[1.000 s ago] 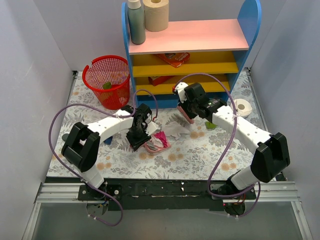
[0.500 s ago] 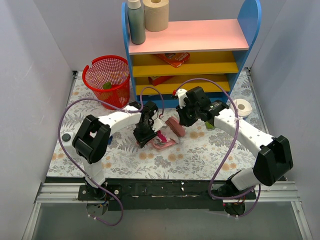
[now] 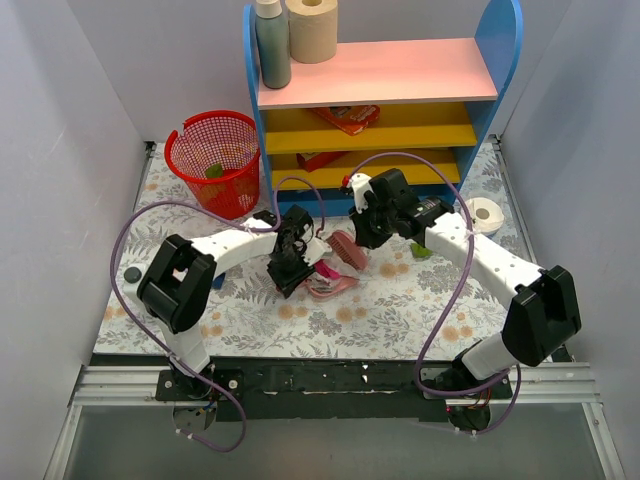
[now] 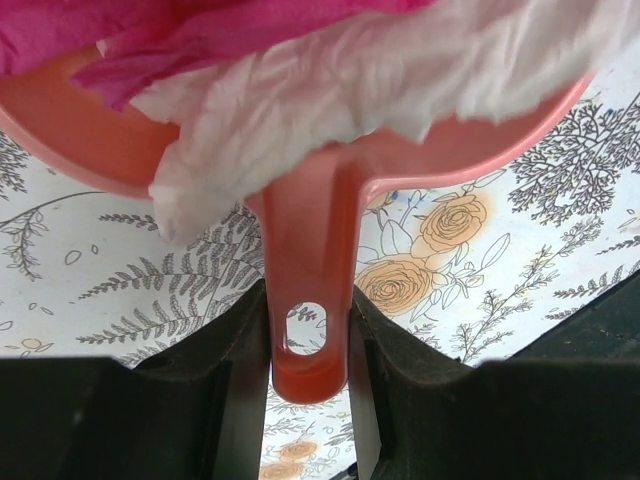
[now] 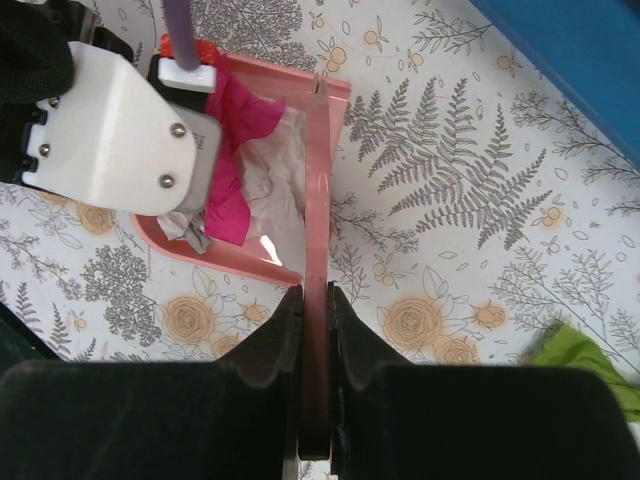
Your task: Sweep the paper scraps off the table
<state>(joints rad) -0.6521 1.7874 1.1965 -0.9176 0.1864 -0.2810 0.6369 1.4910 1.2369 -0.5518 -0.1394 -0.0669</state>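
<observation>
Left gripper (image 4: 308, 300) is clamped on the handle (image 4: 308, 235) of a pink dustpan (image 3: 332, 286), one finger on each side by the hang hole. The pan is mid-table, on or just above the cloth - can't tell which. It's loaded with paper scraps (image 5: 228, 212): a magenta wad (image 5: 240, 112) and a white wad (image 4: 350, 70), the white one bulging over the handle end. Right gripper (image 5: 315, 298) is closed on a pink brush (image 5: 317, 190), seen edge-on and held in the air above the pan's edge. One green scrap (image 5: 585, 365) lies loose on the table (image 5: 450, 200) to the right, apart from pan and brush, near the right arm. Farther back are a red basket (image 3: 190, 165) at rear left, a white toilet paper roll (image 3: 487, 214) at rear right, and the shelf unit (image 3: 380, 70) along the back.

Handling, my read: the scraps are near weightless, soft and springy, with nothing fragile. They'll likely roll or hop out if the pan tilts or jerks, the white wad first. Push them with the brush rather than pinch them. The dustpan looks like stiff, light plastic, and the handle is the right hold - keep it level, mouth slightly up. The smooth handle may twist between the fingers under a sideways shove from the brush.
</observation>
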